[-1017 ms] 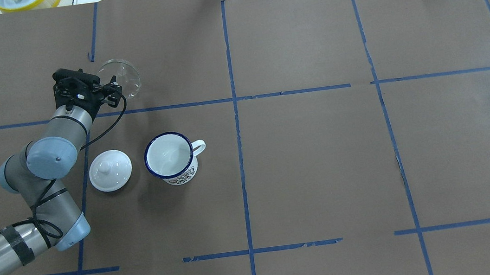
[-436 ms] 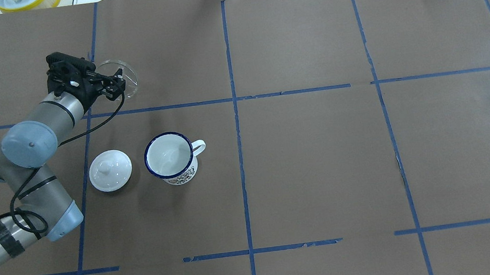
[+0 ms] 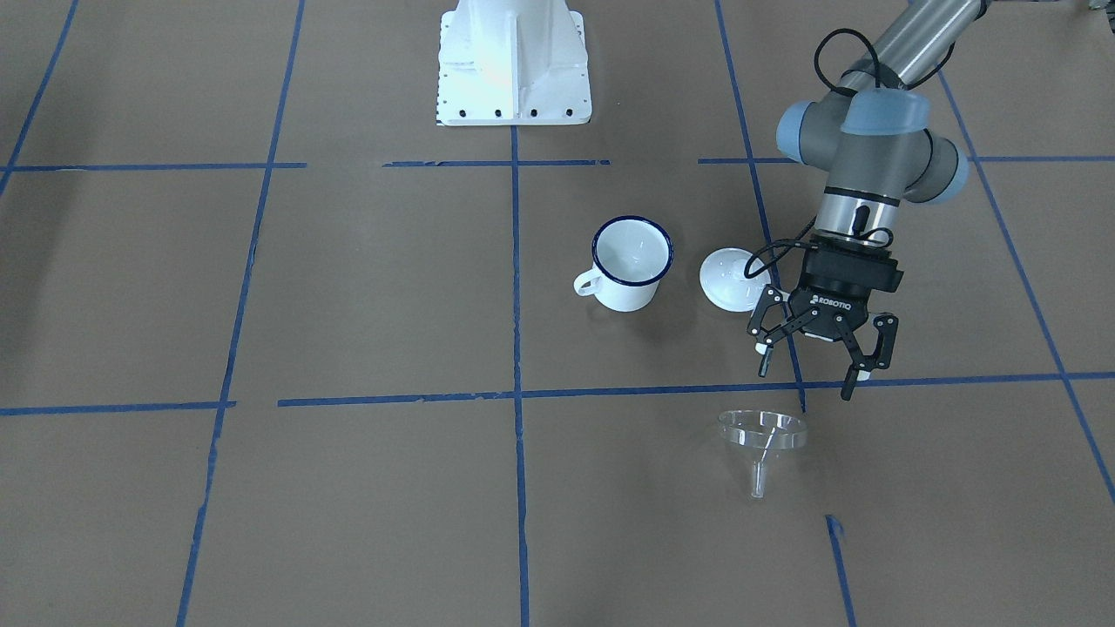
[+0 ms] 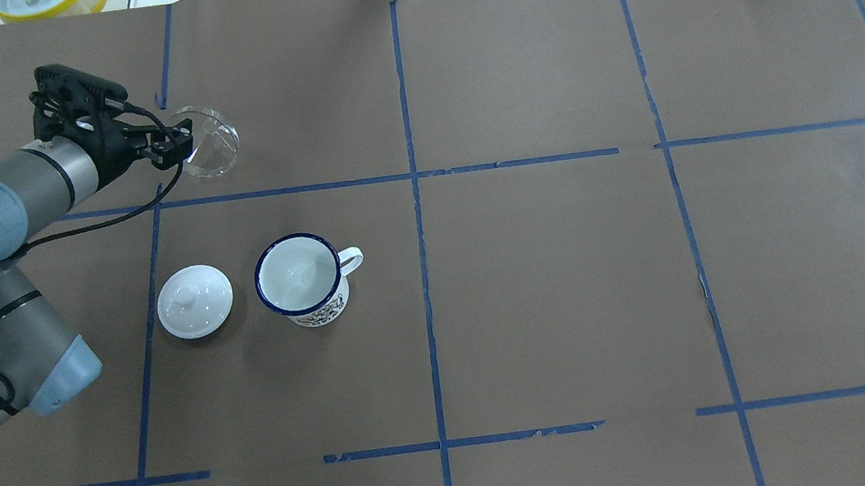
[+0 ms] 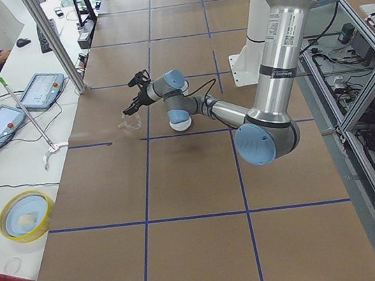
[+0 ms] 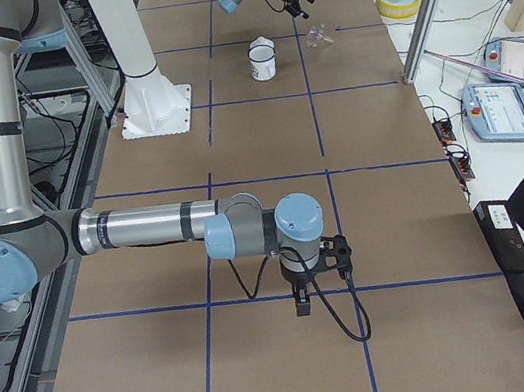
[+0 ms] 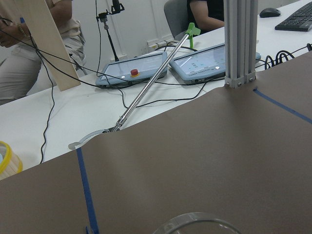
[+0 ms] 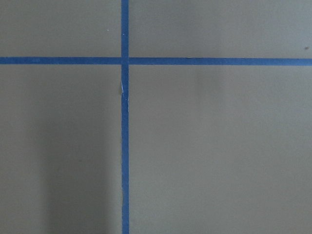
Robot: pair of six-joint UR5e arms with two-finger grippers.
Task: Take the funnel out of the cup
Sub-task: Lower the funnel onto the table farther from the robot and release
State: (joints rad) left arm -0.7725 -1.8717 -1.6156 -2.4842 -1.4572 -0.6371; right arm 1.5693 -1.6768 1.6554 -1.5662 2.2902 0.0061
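- Found left gripper with fingers spread wide and nothing between them, hanging above the table.
- Noted funnel lying clear of that gripper on the brown paper, just past the fingertips on the side away from the robot's base; saw no contact in the front view.
- Judged funnel to be tipped over, spout pointing away from the base; could not settle the exact lean through clear plastic.
- Recorded only the funnel rim at the bottom edge of the left wrist view.
- Located cup upright and with nothing inside, handle turned toward the table's centre line, well apart from the funnel and across a blue tape line from it.
- Logged lid just beside the cup, knob up, not touching.
- Sighted right gripper only in the right side view, low over the paper; its fingers are spread wide.
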